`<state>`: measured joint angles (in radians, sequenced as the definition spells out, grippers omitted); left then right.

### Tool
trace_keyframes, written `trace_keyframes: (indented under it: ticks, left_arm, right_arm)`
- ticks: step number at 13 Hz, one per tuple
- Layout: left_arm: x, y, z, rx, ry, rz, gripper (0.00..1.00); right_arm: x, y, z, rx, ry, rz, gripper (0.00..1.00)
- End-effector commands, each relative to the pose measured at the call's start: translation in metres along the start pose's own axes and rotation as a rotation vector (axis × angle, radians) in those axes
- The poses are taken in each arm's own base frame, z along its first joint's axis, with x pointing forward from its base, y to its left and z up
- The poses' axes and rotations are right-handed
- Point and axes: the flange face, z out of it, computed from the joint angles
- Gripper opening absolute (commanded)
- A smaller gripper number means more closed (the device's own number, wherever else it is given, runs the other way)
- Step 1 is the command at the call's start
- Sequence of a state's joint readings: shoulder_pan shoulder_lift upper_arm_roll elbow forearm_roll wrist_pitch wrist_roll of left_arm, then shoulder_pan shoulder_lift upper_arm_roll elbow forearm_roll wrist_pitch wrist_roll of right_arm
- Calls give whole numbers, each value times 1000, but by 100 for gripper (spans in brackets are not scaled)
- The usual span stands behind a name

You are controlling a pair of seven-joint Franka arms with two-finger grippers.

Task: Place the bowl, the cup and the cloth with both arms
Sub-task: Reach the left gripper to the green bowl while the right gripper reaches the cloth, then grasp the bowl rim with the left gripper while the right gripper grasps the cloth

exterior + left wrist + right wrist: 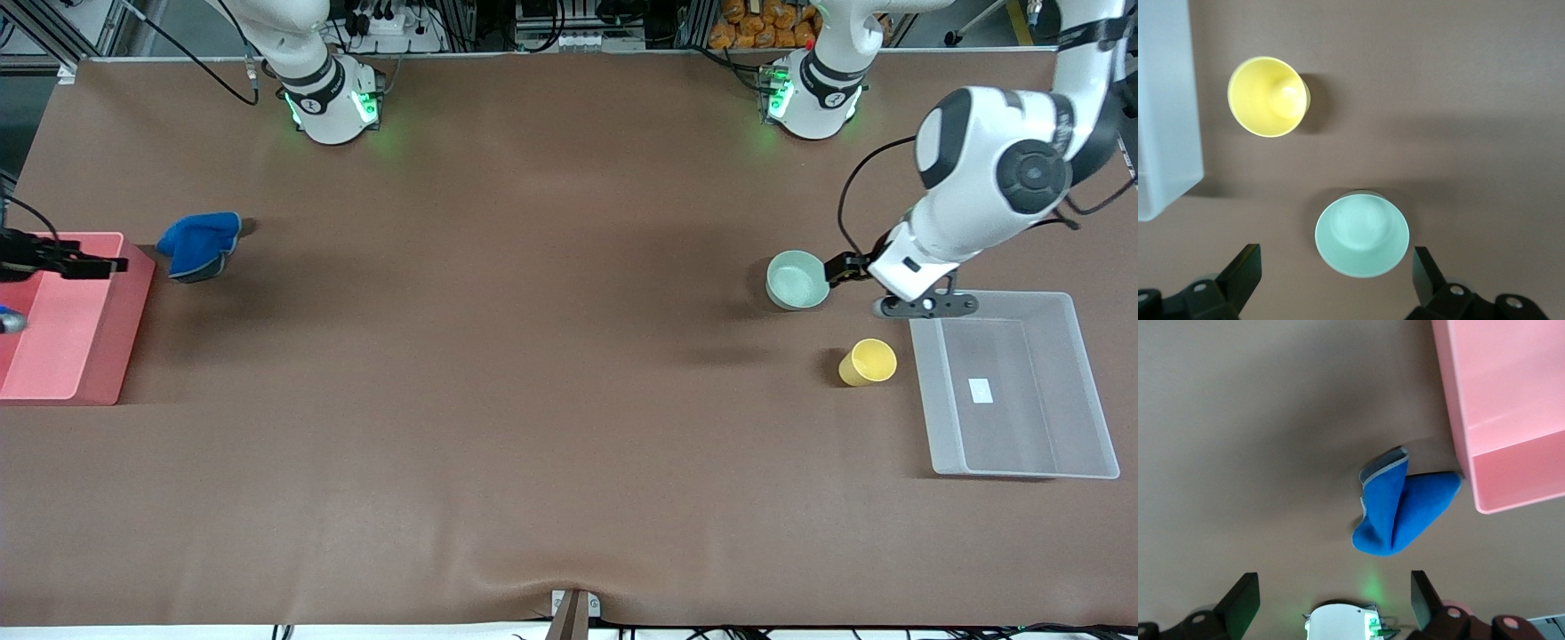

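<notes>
Fingers of my left gripper [1331, 280] stand wide apart and hold nothing. My left arm [987, 178] comes from its base at the table edge, bends at a high elbow, and slopes down so that the wrist looks straight at the table. The gripper hangs over the brown table [533, 400], and the bowl [1362, 234] sits just under it, between the two fingertips as the left wrist view shows, but no finger touches it. The bowl is upright and empty. The cup [1267, 96] stands near the bowl, apart from it, also upright, nearer to the front camera than the bowl. Beside the cup, toward the left arm's end of the table, lies the clear tray [1013, 444]; one corner of it shows in my left wrist view, close to the cup but not touching.

My right gripper [1331, 603] is released too, with nothing between its fingers. It hangs over the pink bin [80, 356] at the right arm's end of the table; only a small part of that arm shows in the front view. The cloth [1401, 507] lies folded on the table just beside the bin's corner, in front of my open fingers and well apart from them. I cannot tell if the cloth touches the bin wall.
</notes>
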<state>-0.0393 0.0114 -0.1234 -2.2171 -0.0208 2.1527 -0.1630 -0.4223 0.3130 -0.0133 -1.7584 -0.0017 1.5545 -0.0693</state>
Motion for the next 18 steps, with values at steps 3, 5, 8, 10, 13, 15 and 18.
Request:
trace_keyframes:
  ticks: [3,5,8,10,13,15,18]
  left_arm:
    - [-37,-8,74,-1,-25,-27,100]
    - [-57,-13,99,25,-66,-9,100]
    - [-65,-24,127,37,-53,-3,100]
    - [-64,-24,141,34,-60,0,94]
    - [-61,-33,152,26,-56,-13,76]
    - [-59,-33,166,19,-47,-11,71]
    - [-59,-32,176,16,-49,-11,25]
  right_arm:
    - [-14,11,57,15,-51,24,100]
    - [-17,21,70,25,-51,39,100]
    - [-14,53,83,57,-60,91,100]
    - [-13,70,95,78,-78,118,100]
    - [-8,105,126,183,-117,192,100]
    - [-4,107,137,196,-133,197,100]
    - [2,109,148,201,-140,201,100]
